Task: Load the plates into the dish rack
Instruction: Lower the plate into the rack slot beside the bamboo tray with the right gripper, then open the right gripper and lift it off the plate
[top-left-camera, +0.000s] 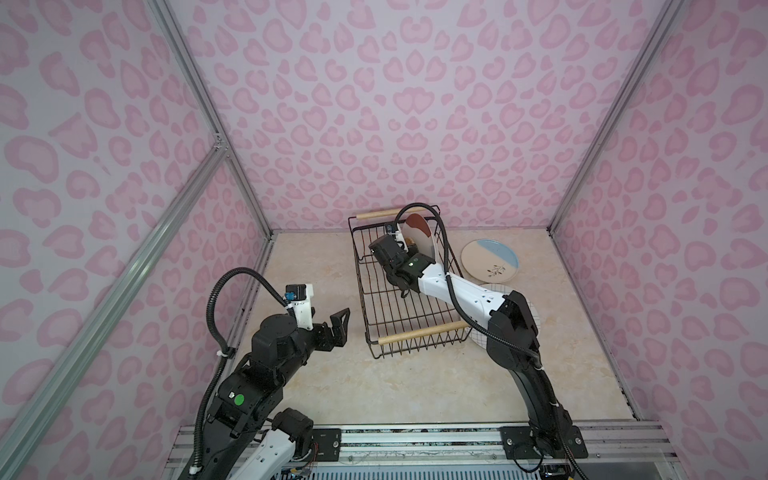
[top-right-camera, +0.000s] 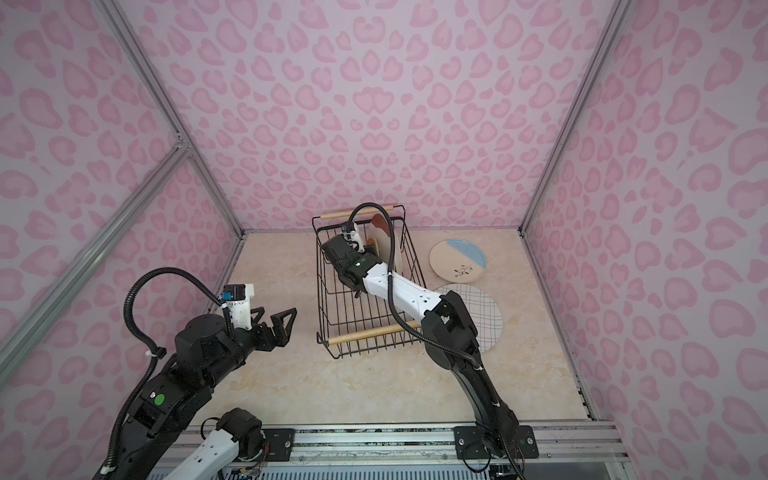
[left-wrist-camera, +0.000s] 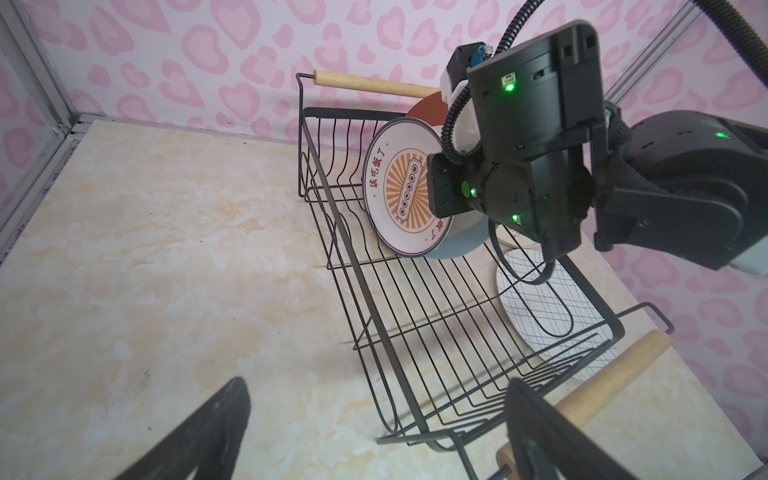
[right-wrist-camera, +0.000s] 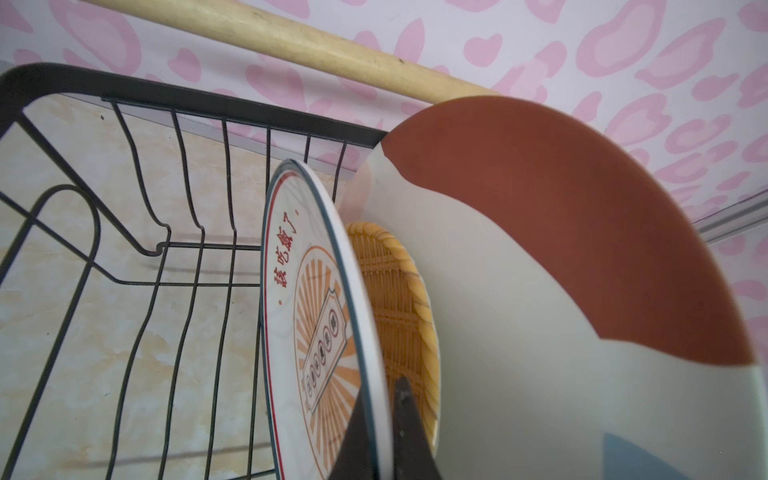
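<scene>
The black wire dish rack (top-left-camera: 360, 291) (top-right-camera: 322, 291) (left-wrist-camera: 357, 286) (right-wrist-camera: 166, 249) stands at the table's middle back. My right gripper (right-wrist-camera: 380, 395) reaches into its far end and is shut on the rim of the orange sunburst plate (right-wrist-camera: 299, 291) (left-wrist-camera: 395, 187), which stands on edge. Behind that plate stand a woven-look plate (right-wrist-camera: 399, 291) and the tall colour-blocked plate (right-wrist-camera: 540, 249) (top-left-camera: 419, 232) (top-right-camera: 380, 232). My left gripper (top-left-camera: 334, 322) (top-right-camera: 274, 316) (left-wrist-camera: 376, 386) hovers open and empty, left of the rack's near end.
A cream-and-blue sprig plate (top-left-camera: 490, 257) (top-right-camera: 457, 259) lies flat on the table right of the rack. A blue-gridded plate (top-right-camera: 478, 307) (left-wrist-camera: 536, 299) lies nearer, partly under my right arm. The rack's near wooden handle (top-left-camera: 424, 332) crosses its front. Pink patterned walls enclose the table.
</scene>
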